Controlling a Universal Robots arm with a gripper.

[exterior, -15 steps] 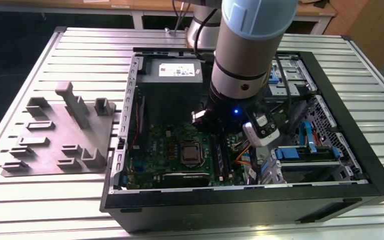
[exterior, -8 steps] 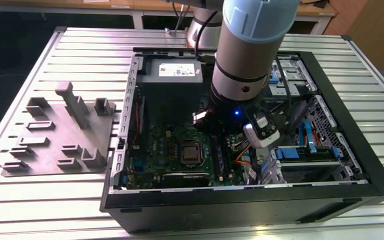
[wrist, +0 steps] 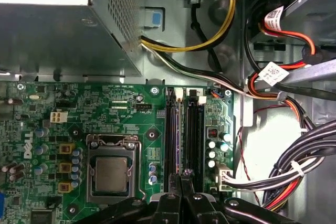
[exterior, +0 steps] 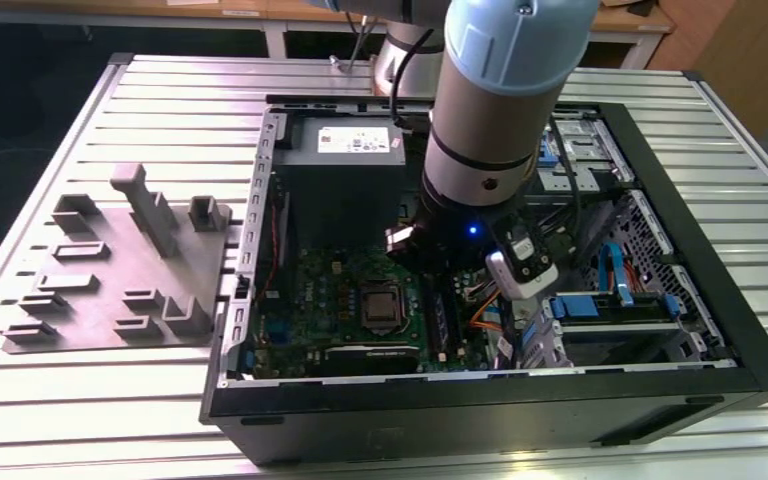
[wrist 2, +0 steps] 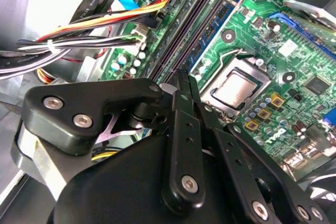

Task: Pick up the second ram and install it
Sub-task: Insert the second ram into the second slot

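My gripper [exterior: 446, 300] is low inside the open computer case, over the green motherboard [exterior: 317, 290]. In both wrist views its black fingers [wrist 2: 182, 90] are pressed together, and I see nothing between them. The gripper tip [wrist: 181, 174] hovers just above the long black memory slots [wrist: 184, 129], beside the silver processor socket [wrist: 111, 171]. The second slot from the socket [wrist: 173, 135] has a purplish sheen along its length. I cannot tell the second ram apart from these slots. The slots [wrist 2: 184, 30] run away from the gripper [wrist 2: 182, 74].
A grey power-supply box [exterior: 341, 145] sits at the case's far end. Bundled cables [wrist: 294, 171] and red and yellow wires [wrist: 283, 35] crowd the side beyond the slots. On the exterior view's left, a grey fixture plate [exterior: 104, 270] with raised blocks lies on the slatted table.
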